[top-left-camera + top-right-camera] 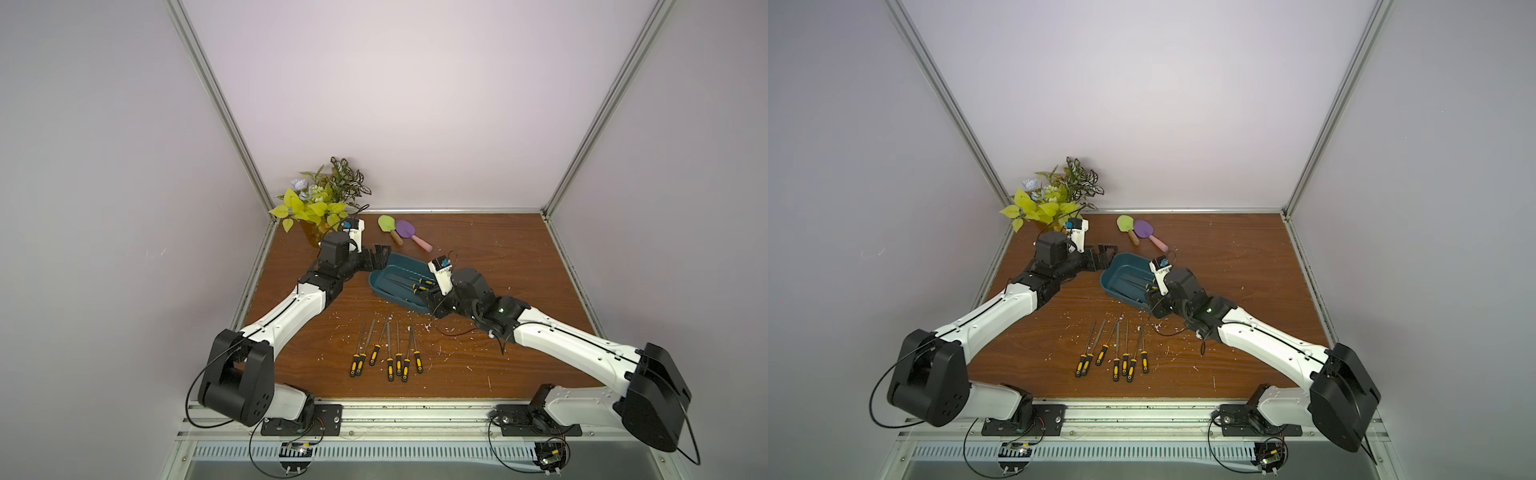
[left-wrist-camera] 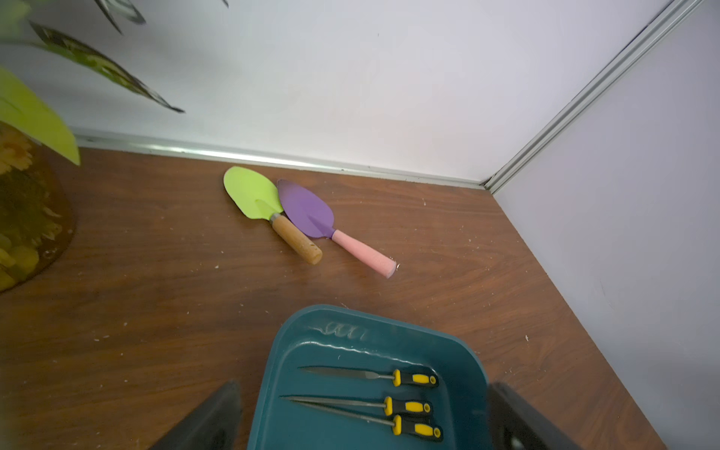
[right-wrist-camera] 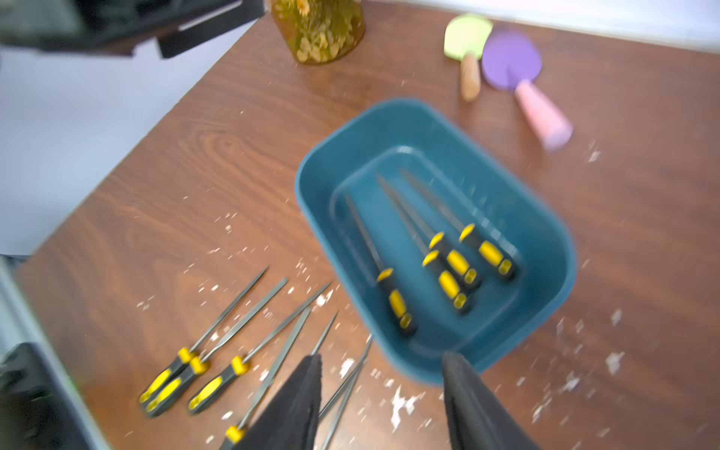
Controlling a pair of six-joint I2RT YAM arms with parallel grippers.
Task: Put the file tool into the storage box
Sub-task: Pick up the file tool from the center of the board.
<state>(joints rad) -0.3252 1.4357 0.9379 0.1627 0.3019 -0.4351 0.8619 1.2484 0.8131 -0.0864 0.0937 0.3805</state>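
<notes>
The right fingers (image 3: 296, 401) stand spread with nothing between them, over the near rim of the box (image 3: 537, 226). The left fingers (image 2: 210, 420) are spread as well. The box's far end shows between them, but I cannot tell whether they touch it. Four files (image 3: 452, 261) lie flat inside the box, handles toward the right arm. The box sits mid-counter (image 1: 498, 249), skewed to its edges. Seven loose files (image 1: 390, 368) lie in a row between the box and the front edge, tips pointing boxward. Two trowels (image 1: 405, 227) lie near the back wall, and a plant (image 1: 320, 199) fills the back left corner. Open wood, flecked white, runs from the box to the right wall.
</notes>
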